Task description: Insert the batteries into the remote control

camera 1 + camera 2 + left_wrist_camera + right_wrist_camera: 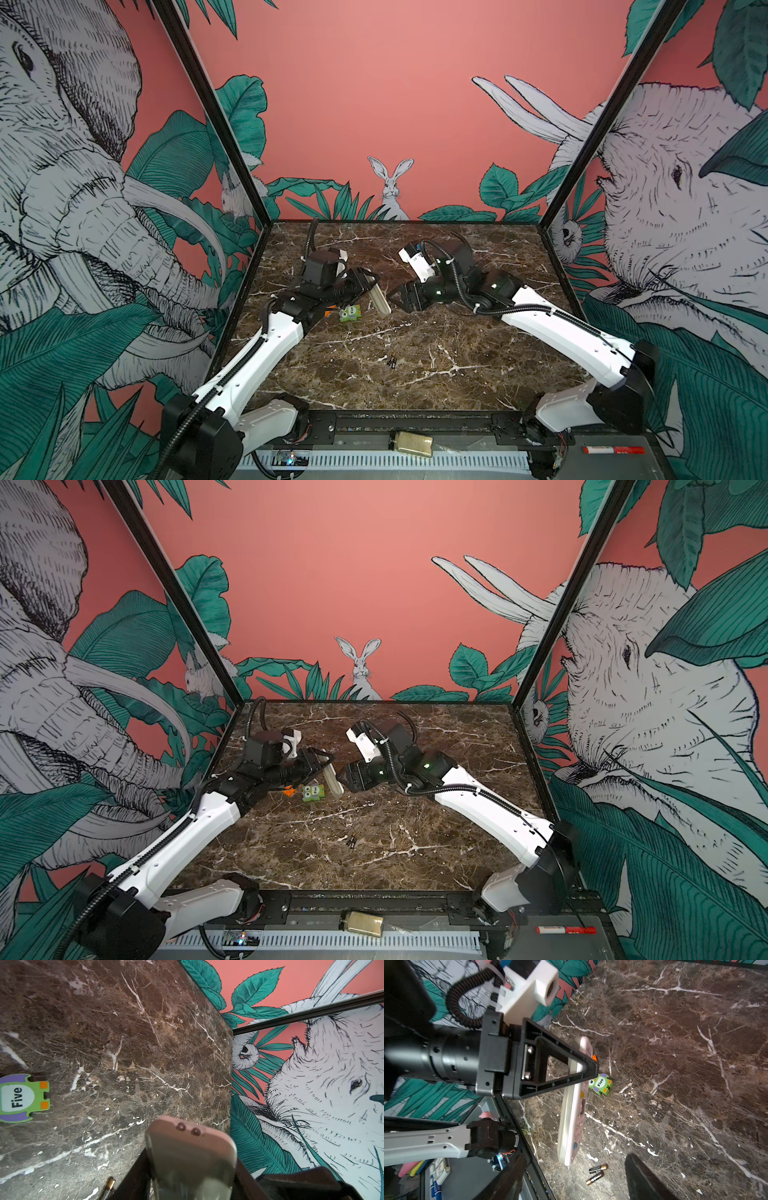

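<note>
The left gripper [372, 286] pinches the remote [381, 305] across its width, near one end. It holds the remote a little toward 11 o'clock from the centre of the table [478, 357] in both top views. I cannot tell if the free end touches the table. The right gripper [395, 302] stands just beside the remote at its 3 o'clock, jaws spread, nothing between them. The batteries [598, 1169] lie side by side on the table, well apart from the remote at its 6 o'clock. A green block [349, 313] lies near the remote at 8 o'clock.

The long axis of the remote runs from 11 to 5 o'clock, and the free end points to 5 o'clock, toward the batteries. It stands on its long edge. In the right wrist view the button face turns toward the right gripper, so I judge that the back looks toward the block. The recess itself is not visible.

The remote seems light, stiff and smooth, so it may pivot in a grip so near the end. A hold on the long edges, nearer the middle, is safer and leaves the back free. The batteries seem hard and round and will probably roll; take each one across the middle of the barrel.
</note>
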`<state>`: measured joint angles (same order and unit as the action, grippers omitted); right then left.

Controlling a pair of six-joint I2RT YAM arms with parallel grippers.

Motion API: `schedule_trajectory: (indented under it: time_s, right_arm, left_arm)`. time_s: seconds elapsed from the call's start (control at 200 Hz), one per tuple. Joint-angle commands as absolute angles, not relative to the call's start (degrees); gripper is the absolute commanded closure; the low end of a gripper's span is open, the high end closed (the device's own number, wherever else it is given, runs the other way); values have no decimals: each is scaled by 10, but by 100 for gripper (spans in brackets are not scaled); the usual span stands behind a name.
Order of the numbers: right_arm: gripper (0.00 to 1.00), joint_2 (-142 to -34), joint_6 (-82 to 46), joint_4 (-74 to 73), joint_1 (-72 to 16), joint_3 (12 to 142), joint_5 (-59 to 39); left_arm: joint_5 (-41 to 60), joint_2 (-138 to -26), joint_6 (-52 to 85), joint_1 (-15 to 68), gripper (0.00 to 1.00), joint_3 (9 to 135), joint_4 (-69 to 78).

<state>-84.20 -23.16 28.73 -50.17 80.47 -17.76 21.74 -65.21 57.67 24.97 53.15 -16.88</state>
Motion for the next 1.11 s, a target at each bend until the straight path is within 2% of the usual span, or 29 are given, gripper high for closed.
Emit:
schedule_trajectory:
  time_s: [0.0, 0.385, 1.1]
  right_arm:
    - [27, -869, -219, 323, -523, 835, -126]
    - [29, -935, -225, 363, -531, 882, -84]
    - [33, -1001, -232, 359, -541, 901, -107]
  left_arm:
    - [212, -660, 589, 247, 100, 540, -183]
    - [228, -693, 599, 248, 100, 550, -170]
    - [230, -682, 621, 249, 100, 528, -159]
